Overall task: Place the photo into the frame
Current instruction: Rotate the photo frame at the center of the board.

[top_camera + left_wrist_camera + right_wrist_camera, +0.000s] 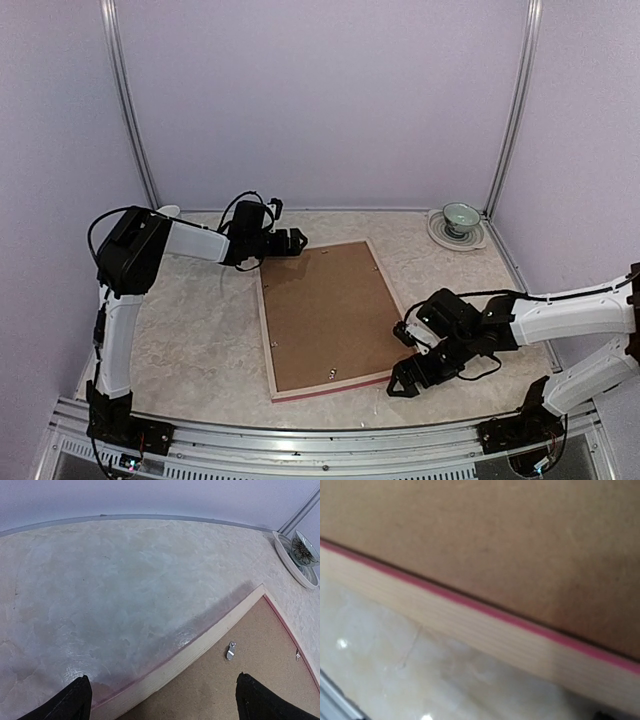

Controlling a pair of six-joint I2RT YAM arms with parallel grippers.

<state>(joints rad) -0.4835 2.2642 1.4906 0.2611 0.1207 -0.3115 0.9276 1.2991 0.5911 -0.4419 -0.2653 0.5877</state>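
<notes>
left gripper (298, 240) and right gripper (400, 358) both gape empty at opposite corners; the frame (470, 627) looks stiff, light, so i'd pinch its thin rail.

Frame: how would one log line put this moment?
frame: face down, backing up | photo: unseen | left arm: jaws open by far-left corner | right arm: jaws open by near-right corner
</notes>
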